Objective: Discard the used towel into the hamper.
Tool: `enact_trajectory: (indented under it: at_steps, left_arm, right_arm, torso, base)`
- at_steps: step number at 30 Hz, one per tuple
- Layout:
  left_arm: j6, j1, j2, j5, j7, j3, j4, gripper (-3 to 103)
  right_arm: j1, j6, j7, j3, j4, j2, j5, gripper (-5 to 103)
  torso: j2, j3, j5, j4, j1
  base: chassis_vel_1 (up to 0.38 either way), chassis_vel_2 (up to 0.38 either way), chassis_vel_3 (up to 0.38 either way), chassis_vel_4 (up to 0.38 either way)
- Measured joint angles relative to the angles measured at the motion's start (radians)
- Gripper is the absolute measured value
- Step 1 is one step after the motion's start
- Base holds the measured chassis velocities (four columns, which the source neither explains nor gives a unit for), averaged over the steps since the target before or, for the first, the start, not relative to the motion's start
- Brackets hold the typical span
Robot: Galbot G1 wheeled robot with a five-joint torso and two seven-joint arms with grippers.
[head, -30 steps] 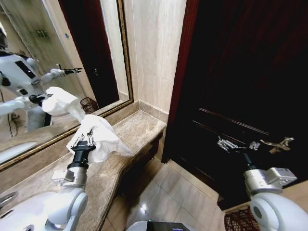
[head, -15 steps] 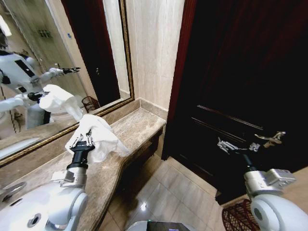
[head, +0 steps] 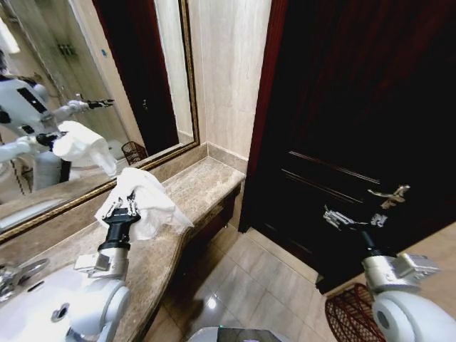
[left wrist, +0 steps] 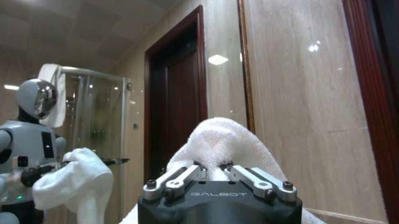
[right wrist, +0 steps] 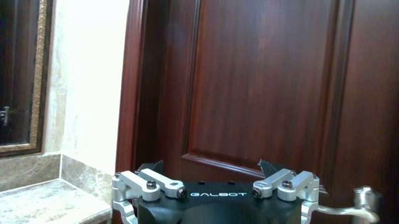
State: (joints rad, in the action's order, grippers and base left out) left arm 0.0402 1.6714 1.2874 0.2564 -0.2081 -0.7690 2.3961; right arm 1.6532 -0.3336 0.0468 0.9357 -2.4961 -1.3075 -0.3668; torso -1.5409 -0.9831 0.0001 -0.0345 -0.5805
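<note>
Bathroom walls of pale stone stand around you, with a big gold-framed mirror on your left and a dark wooden door on your right. Below the mirror runs a brown stone table with a white sink at its near end.

Your left tool is held up over the table, and its fingers are pinched tight on the white towel. The towel bunches above the tool and hangs down beside it. From the left wrist camera you see the towel rise like a soft hill between the two fingers.

Your right tool is held out in front of the door, near the silver door handle. Its fingers are spread apart and hold nothing. From the right wrist camera, that tool faces the door panels.

You can see the hamper on the tiled floor, low on your right, just beside your right arm. It is well apart from the towel.
</note>
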Motion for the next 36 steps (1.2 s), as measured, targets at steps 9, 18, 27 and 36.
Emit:
enact_trajectory:
  at_steps: [9, 18, 27, 36]
  left_arm:
    - [0.001, 0.001, -0.002, -0.004, 0.000, 0.000, 0.005, 9]
    - [0.010, 0.011, -0.001, -0.010, 0.000, -0.005, 0.008, 9]
    - [0.012, 0.013, 0.001, -0.015, 0.000, -0.006, 0.013, 9]
    - [0.015, 0.015, 0.002, -0.027, 0.002, -0.002, 0.013, 9]
  right_arm:
    - [0.016, 0.000, 0.003, 0.013, -0.004, 0.003, -0.007, 100]
    - [0.025, 0.034, 0.011, 0.017, -0.004, 0.005, -0.007, 100]
    - [0.024, 0.061, 0.018, 0.016, -0.004, 0.006, -0.015, 100]
    - [0.033, 0.084, 0.017, 0.031, 0.002, 0.008, -0.011, 100]
  torso:
    - [0.000, 0.000, -0.0001, 0.0000, 0.000]
    - [0.000, 0.000, -0.0001, 0.0000, 0.000]
    - [0.000, 0.000, 0.0001, 0.0001, 0.000]
    - [0.000, 0.000, 0.0001, 0.0001, 0.000]
  base:
    - [-0.014, -0.079, -0.088, -0.026]
    - [-0.047, -0.141, -0.142, -0.052]
    - [-0.127, -0.121, -0.111, -0.129]
    - [-0.126, -0.119, -0.117, -0.121]
